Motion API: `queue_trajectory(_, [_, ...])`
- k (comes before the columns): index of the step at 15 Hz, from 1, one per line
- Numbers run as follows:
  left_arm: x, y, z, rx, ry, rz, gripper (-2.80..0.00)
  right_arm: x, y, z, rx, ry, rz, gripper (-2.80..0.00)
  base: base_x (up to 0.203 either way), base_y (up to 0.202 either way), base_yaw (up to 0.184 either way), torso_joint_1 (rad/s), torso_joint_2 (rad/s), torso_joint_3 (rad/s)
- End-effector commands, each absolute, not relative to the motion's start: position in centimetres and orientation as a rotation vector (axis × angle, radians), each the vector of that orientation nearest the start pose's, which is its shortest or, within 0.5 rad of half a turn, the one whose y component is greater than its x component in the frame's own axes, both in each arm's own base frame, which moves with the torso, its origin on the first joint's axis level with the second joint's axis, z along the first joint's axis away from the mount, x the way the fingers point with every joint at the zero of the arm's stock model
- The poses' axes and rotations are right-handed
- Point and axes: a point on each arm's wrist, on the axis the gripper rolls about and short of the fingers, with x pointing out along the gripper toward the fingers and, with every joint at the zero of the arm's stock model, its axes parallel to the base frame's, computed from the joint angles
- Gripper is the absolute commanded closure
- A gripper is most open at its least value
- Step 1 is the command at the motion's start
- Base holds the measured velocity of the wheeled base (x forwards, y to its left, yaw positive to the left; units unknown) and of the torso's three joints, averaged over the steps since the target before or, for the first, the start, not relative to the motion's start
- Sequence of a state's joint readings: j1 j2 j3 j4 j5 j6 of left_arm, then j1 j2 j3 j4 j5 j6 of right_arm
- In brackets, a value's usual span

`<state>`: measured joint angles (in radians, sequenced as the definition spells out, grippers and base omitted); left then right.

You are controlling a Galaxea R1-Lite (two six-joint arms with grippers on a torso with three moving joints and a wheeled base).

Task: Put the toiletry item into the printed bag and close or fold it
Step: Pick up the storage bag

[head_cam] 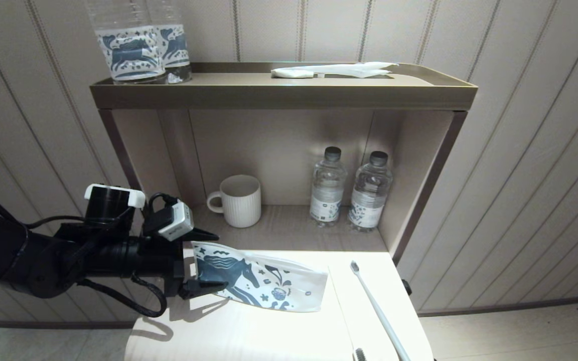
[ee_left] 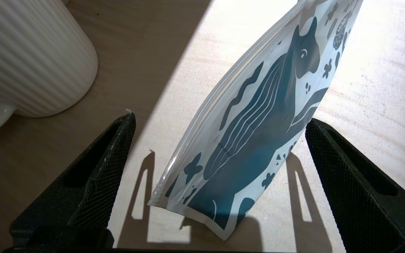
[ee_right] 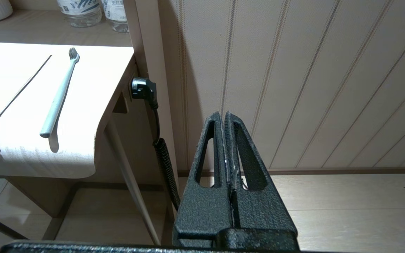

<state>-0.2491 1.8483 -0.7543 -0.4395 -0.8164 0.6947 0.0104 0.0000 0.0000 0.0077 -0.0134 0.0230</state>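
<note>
While the toothbrush [head_cam: 377, 308] is lying alone on the right part of the white table [head_cam: 249, 336], head pointing toward the shelf unit, the bag [head_cam: 261, 281] is lying well to its left, one end raised between the fingers of the left gripper [head_cam: 207, 260]. That gripper is reaching in level from the left, its jaws standing wide, one above the bag's end and one below, and neither is pressing on it. The left wrist view is showing this plainly: the bag is tilting up between the two black fingers [ee_left: 93, 175], with gaps on both sides.

Counting things: one bag, one full toothbrush plus a second brush head [head_cam: 359, 354] peeking in at the table's near edge, one ribbed mug [head_cam: 239, 200], two bottles [head_cam: 349, 193] in the shelf recess, two more bottles [head_cam: 141, 42] (horse labels) on the shelf top, and one white packet [head_cam: 334, 70] there.

The right gripper [ee_right: 225, 121] is hanging parked beside the table, pressed closed on nothing. Only its wrist view is showing a black plug [ee_right: 142, 89] and coiled cable under the table's edge.
</note>
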Motion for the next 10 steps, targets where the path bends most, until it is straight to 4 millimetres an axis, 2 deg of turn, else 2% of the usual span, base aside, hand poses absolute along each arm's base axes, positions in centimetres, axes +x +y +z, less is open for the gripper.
queue_trajectory(1, [29.18, -9.15, 10.96, 0.419, 0.263, -1.201, -2.80, -2.28, -0.06, 7.46, 0.023, 0.008, -0.003, 0.00, 0.000, 0.000, 0.000, 0.000, 0.00, 0.000])
queue_trajectory(2, [29.20, -9.16, 11.03, 0.419, 0.260, -1.201, 0.00, -2.28, -0.06, 7.47, 0.023, 0.008, -0.003, 0.00, 0.000, 0.000, 0.000, 0.000, 0.00, 0.000])
queue_trajectory(10, [29.17, -9.15, 10.87, 0.428, 0.261, -1.203, 0.00, -2.28, -0.06, 7.47, 0.023, 0.008, -0.003, 0.00, 0.000, 0.000, 0.000, 0.000, 0.00, 0.000])
